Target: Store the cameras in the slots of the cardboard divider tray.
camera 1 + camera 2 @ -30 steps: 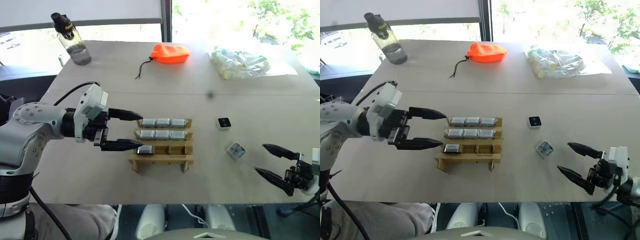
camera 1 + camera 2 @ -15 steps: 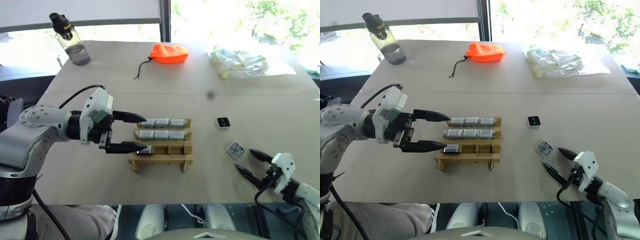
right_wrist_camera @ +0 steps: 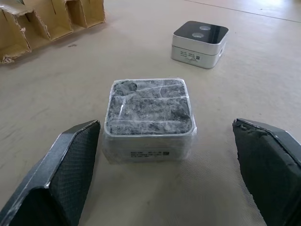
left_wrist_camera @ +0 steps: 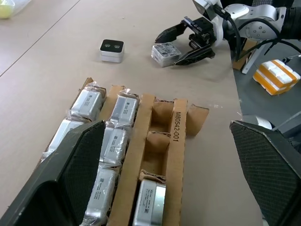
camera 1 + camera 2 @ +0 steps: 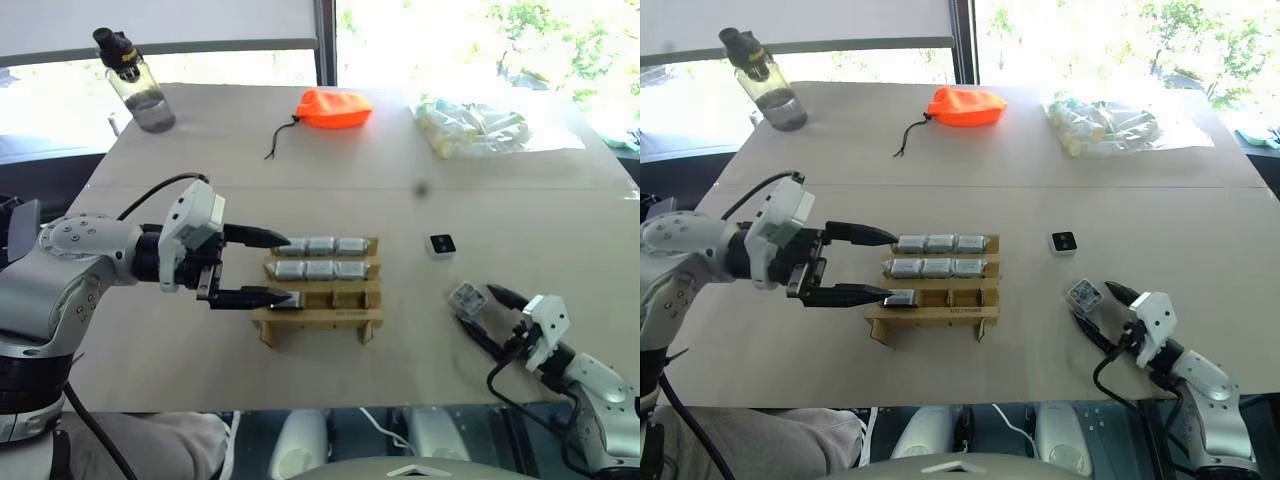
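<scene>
Two cameras lie loose on the table right of the cardboard tray (image 5: pixel 318 300); the wrapped camera (image 3: pixel 148 120), small, stiff, probably light and slick in its film, sits between the right gripper's (image 5: pixel 484 315) wide-open fingers, best pinched across its flat sides, while the left gripper (image 5: pixel 262 266) gapes empty by the tray.

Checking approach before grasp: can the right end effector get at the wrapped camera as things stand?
Probably yes. The right end effector is open, its fingers either side of the wrapped camera, with bare table between. The unwrapped camera sits apart, beyond it.
</scene>
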You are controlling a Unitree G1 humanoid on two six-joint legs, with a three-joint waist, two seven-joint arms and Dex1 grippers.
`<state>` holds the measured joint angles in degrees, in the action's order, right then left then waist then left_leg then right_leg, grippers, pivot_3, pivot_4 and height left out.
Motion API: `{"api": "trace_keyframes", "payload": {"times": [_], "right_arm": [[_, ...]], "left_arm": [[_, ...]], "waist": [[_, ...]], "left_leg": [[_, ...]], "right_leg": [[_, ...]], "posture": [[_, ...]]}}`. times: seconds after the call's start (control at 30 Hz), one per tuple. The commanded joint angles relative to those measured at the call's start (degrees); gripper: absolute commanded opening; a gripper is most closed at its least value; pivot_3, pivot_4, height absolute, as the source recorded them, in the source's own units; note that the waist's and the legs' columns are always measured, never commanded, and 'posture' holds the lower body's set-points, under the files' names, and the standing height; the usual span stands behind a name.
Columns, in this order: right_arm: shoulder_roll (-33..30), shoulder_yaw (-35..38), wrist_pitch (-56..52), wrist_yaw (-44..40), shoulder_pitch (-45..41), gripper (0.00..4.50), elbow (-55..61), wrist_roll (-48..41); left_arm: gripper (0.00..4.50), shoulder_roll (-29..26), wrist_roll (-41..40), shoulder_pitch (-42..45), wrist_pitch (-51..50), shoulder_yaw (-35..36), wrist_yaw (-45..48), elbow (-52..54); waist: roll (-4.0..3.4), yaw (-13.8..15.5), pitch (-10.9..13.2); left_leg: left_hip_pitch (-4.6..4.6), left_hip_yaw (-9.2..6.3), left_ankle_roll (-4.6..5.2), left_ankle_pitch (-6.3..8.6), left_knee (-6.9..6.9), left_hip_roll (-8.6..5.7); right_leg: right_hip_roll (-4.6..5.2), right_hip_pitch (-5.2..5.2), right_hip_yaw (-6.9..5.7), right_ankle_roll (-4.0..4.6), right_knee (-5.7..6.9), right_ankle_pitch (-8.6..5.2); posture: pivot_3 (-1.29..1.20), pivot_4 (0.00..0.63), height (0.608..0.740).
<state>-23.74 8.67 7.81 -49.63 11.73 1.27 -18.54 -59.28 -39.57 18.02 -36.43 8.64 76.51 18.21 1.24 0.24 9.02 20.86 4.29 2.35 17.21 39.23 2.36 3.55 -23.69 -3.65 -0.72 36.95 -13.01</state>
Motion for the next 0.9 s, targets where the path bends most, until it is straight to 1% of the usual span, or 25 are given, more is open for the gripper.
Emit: {"api": "trace_keyframes", "payload": {"times": [0.03, 0.1, 0.13, 0.17, 0.47, 0.53, 0.63, 0.67, 0.73, 0.8, 0.9], "right_arm": [[0.4, -1.6, -0.6, -1.7, 0.0, 3.74, -0.1, -2.0], [0.0, -1.8, -0.9, -2.8, 0.1, 2.82, 0.3, -2.8], [-0.3, -2.0, -1.3, -3.3, 0.2, 2.27, 0.6, -3.1], [-0.5, -2.1, -1.3, -3.4, 0.2, 1.87, 0.6, -3.2], [-2.0, -2.8, -0.7, -5.2, -0.3, 1.82, 3.1, -3.3], [-3.5, -4.1, -0.9, -5.7, -2.1, 1.82, 7.1, -2.7], [-5.5, -6.6, 1.4, -7.9, -6.6, 1.82, 11.8, -1.8], [-6.1, -7.1, 2.2, -8.7, -8.4, 1.82, 12.5, -1.8], [-7.7, -8.4, 4.5, -10.3, -12.9, 1.82, 12.3, 0.0], [-9.1, -9.9, 9.0, -12.0, -18.2, 1.82, 10.5, 3.0], [-11.0, -12.9, 19.7, -15.2, -24.5, 1.82, 6.0, 8.1]], "left_arm": [[4.5, -0.6, 0.1, 0.4, 1.0, 0.5, 0.4, 0.3], [4.5, -0.5, 0.3, 0.3, 1.4, 0.4, 0.5, 0.2], [4.5, -0.4, 0.3, 0.2, 1.5, 0.4, 0.5, 0.2], [4.5, -0.4, 0.3, 0.2, 1.5, 0.3, 0.5, 0.3], [4.5, 0.9, -0.6, 0.5, 0.8, 0.0, -0.8, 0.9], [4.5, 4.0, -3.3, 1.0, -2.4, -2.0, -4.1, 3.9], [4.5, 7.0, -2.1, 3.8, -4.0, -6.9, -6.0, 5.5], [4.5, 7.9, -2.0, 5.4, -5.1, -8.3, -6.7, 5.2], [4.5, 9.6, -1.6, 8.3, -6.9, -11.1, -7.8, 4.7], [4.5, 11.0, -1.6, 10.6, -8.3, -13.3, -8.1, 4.2], [4.5, 13.2, -2.0, 13.8, -10.2, -14.5, -8.9, 2.0]], "waist": [[0.0, -0.1, 0.0], [-0.01, -0.1, 0.0], [0.0, -0.2, 0.0], [0.0, -0.2, 0.0], [-0.04, -0.2, 0.0], [-0.15, -0.1, 0.1], [-0.23, 0.0, 0.2], [-0.21, 0.0, 0.2], [-0.19, 0.3, 0.2], [-0.19, 0.5, 0.2], [-0.21, 0.5, 0.2]], "left_leg": [[0.0, 0.0, 0.0, 0.0, 0.0, 0.0], [0.0, 0.0, 0.0, 0.0, 0.0, 0.0], [0.0, 0.0, 0.0, 0.0, -0.01, 0.0], [0.0, -0.02, 0.0, 0.0, -0.02, 0.01], [0.03, -0.02, 0.0, 0.0, -0.03, 0.0], [0.03, -0.02, 0.0, 0.0, -0.03, 0.0], [0.06, 0.04, 0.01, 0.0, 0.0, -0.08], [0.07, 0.04, 0.01, 0.0, 0.03, -0.1], [0.08, -0.01, 0.01, 0.0, 0.05, -0.11], [0.07, -0.05, 0.01, 0.0, 0.04, -0.13], [0.12, -0.06, 0.01, 0.0, 0.01, -0.13]], "right_leg": [[0.0, 0.0, 0.0, 0.0, 0.0, 0.0], [0.0, 0.0, 0.0, 0.0, 0.0, 0.0], [0.0, 0.0, 0.0, 0.0, 0.0, 0.0], [0.0, 0.0, -0.01, 0.05, 0.0, 0.03], [0.01, -0.01, -0.01, 0.08, 0.0, 0.05], [0.01, -0.01, -0.01, 0.07, 0.0, 0.05], [0.07, -0.02, 0.05, -0.03, -0.01, 0.06], [0.06, -0.02, 0.05, -0.2, 0.0, 0.13], [0.02, -0.01, 0.02, -0.26, -0.01, 0.11], [-0.03, -0.01, -0.02, -0.24, -0.01, 0.12], [-0.06, -0.03, -0.04, -0.13, -0.03, 0.18]], "posture": [[0.0, 0.15, 0.726], [0.0, 0.15, 0.726], [0.0, 0.15, 0.726], [0.0, 0.15, 0.726], [0.0, 0.15, 0.726], [0.0, 0.15, 0.726], [0.0, 0.15, 0.726], [0.0, 0.15, 0.726], [0.0, 0.15, 0.726], [0.0, 0.15, 0.726], [0.0, 0.15, 0.726]]}}
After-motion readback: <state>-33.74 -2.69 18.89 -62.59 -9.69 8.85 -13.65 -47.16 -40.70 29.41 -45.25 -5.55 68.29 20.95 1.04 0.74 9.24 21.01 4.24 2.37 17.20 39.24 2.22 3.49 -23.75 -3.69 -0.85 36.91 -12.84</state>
